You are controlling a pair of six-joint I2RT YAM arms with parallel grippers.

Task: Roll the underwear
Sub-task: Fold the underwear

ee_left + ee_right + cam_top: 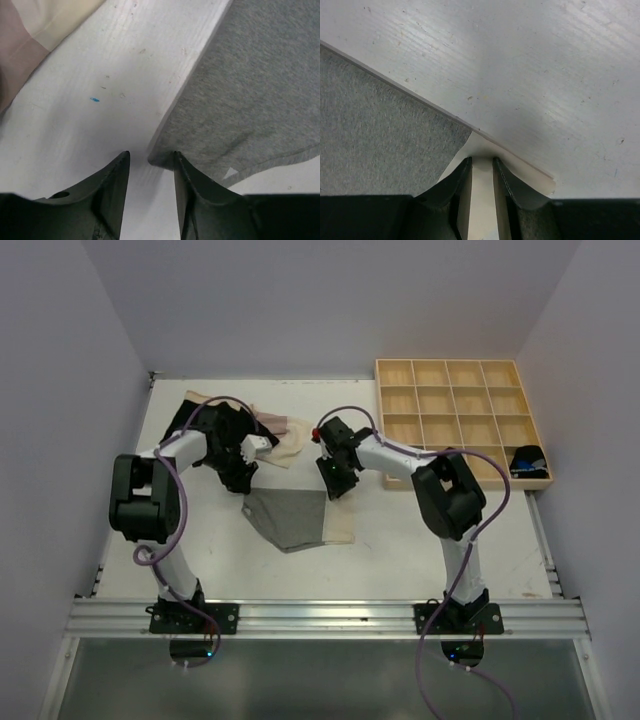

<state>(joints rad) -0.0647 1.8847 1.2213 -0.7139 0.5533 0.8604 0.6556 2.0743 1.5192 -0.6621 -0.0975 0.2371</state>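
Grey underwear (290,518) flat on worktop (400,550), with beige panel (520,157). Thin, limp (will sag): take at corners. Left gripper (150,156) jaws half-open astride grey corner, empty. Right gripper (481,161) jaws narrow over beige corner; grip unclear.

Grey underwear (288,517) spread flat, unrolled, mid table (420,560). Beige panel of it shows as a strip along its 3 o'clock edge. Pale beige-pink garments (285,437) crumpled at its 12 o'clock, apart from it. Black garment (192,412) bunched at 11 o'clock, partly hidden.
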